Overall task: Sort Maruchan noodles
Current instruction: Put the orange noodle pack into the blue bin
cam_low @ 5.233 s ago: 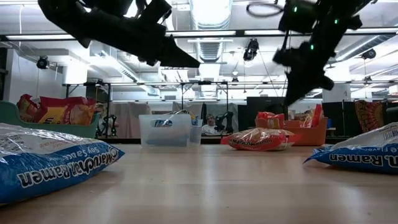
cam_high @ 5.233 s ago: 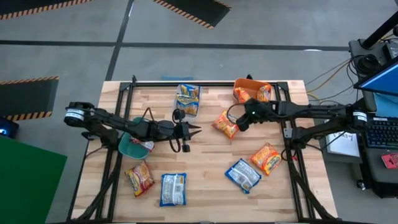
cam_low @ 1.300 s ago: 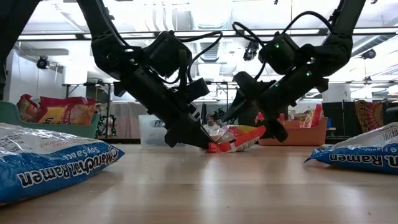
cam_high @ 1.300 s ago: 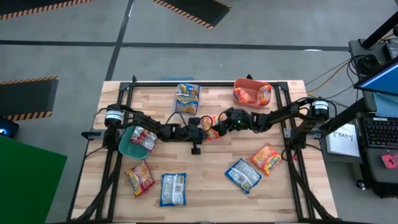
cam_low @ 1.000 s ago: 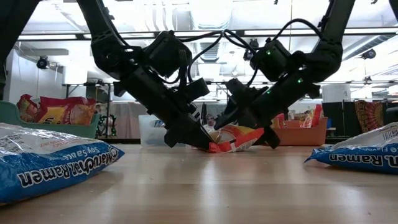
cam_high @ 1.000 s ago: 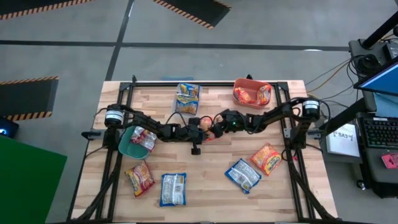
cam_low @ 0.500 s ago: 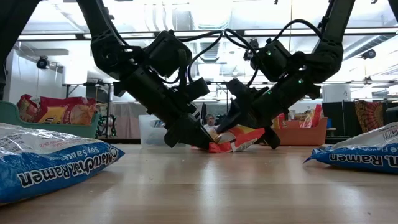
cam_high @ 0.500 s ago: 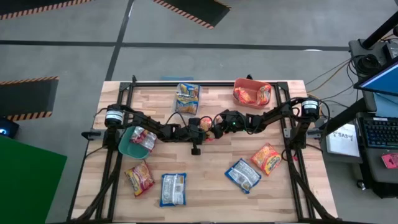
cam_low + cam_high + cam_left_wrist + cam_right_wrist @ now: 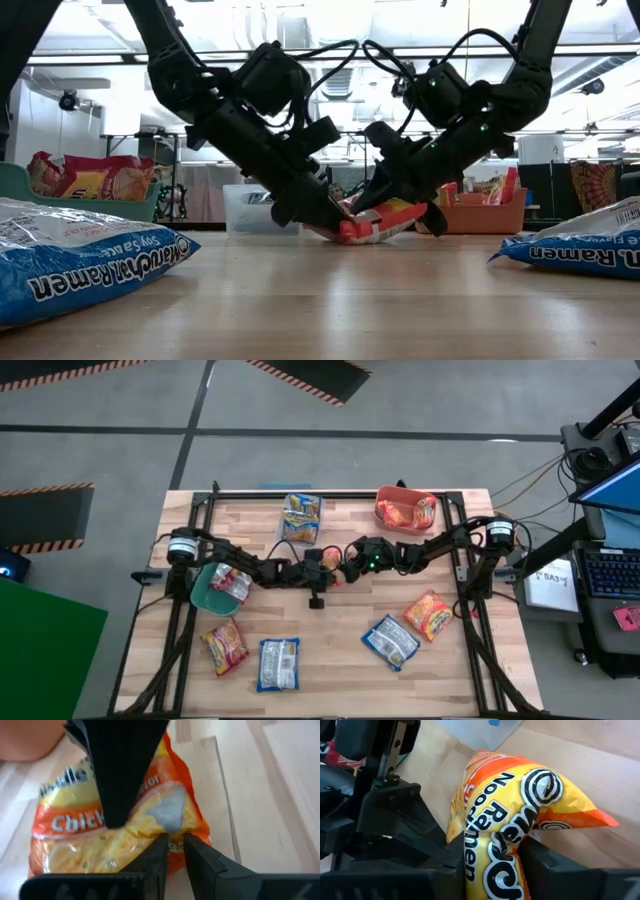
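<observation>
An orange-and-yellow Maruchan noodle packet (image 9: 338, 568) sits at the table's middle, between my two grippers. My left gripper (image 9: 173, 851) comes from the table's left and is shut against one end of it. My right gripper (image 9: 495, 865) comes from the right and is closing on the other end. In the low view the packet (image 9: 375, 224) is tilted, its lower end close to the wood. Other noodle packets lie flat on the near half of the table: an orange one (image 9: 225, 645), a blue one (image 9: 278, 663), another blue one (image 9: 390, 642) and an orange one (image 9: 428, 615). My left gripper touches the packet's orange sealed edge (image 9: 175, 840) with its two closed fingertips (image 9: 158, 854). It slants down from the table's left. That end sits lowest, near the table. My right gripper has the packet's body near its other end (image 9: 492, 847) between both fingers, slanting down from the table's right. The wrapper bulges and creases above the fingers (image 9: 540, 865). This end is held up off the table.
A teal bin (image 9: 205, 595) with a packet stands at the left, and an orange bin (image 9: 400, 495) with packets at the far right. Between them at the far edge a clear bin (image 9: 302, 515) holds a blue-and-yellow packet. Black frame rails run along the table's sides.
My right gripper has opened from shut and is now closing on the packet's right end. The packet has bunched up and tipped, its right end now higher. Both arms have moved down.
</observation>
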Motion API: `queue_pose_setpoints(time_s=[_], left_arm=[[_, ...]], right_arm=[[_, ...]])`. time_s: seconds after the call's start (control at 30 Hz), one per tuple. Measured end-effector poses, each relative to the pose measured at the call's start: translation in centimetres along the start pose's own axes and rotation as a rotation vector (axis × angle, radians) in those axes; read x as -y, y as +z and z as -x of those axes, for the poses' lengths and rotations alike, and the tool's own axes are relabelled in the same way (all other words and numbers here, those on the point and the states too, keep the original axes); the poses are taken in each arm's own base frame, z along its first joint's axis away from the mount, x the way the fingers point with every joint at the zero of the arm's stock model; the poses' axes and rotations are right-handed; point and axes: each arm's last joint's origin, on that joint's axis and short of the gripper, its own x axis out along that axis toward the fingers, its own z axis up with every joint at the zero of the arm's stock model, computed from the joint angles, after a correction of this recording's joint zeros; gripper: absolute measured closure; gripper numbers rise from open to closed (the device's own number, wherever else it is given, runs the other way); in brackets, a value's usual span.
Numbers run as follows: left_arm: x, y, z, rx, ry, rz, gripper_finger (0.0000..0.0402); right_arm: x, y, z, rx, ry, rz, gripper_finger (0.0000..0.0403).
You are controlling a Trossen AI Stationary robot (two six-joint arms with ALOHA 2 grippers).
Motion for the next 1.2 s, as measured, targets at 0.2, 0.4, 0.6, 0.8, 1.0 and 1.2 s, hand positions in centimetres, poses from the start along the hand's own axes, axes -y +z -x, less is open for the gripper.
queue_pose_setpoints(time_s=[0.2, 0.4, 0.6, 0.8, 1.0, 1.2], left_arm=[[0.0, 0.4, 0.5, -0.004, -0.003, -0.016, 0.0323], [-0.7, 1.9, 2.6, -0.022, 0.004, -0.018, 0.0309], [-1.1, 3.3, 5.2, 0.001, -0.001, -0.010, 0.0308], [-1.4, 3.8, 8.5, 0.058, -0.004, -0.007, 0.0308], [-1.7, 4.3, 11.7, 0.231, 0.013, 0.021, 0.0308], [-1.9, 3.8, 13.6, 0.319, 0.025, 0.045, 0.0308]], right_arm=[[-0.4, 0.2, 0.4, -0.005, 0.021, 0.017, 0.0333], [-1.0, 0.8, 1.3, -0.011, 0.039, 0.034, 0.0345], [-2.0, 1.5, 3.1, -0.017, 0.041, 0.036, 0.0346], [-3.3, 2.6, 6.0, -0.021, 0.031, 0.035, 0.0346], [-5.3, 4.5, 9.3, -0.053, -0.073, 0.036, 0.0346], [-7.4, 7.4, 11.8, -0.134, -0.243, 0.052, 0.0346]])
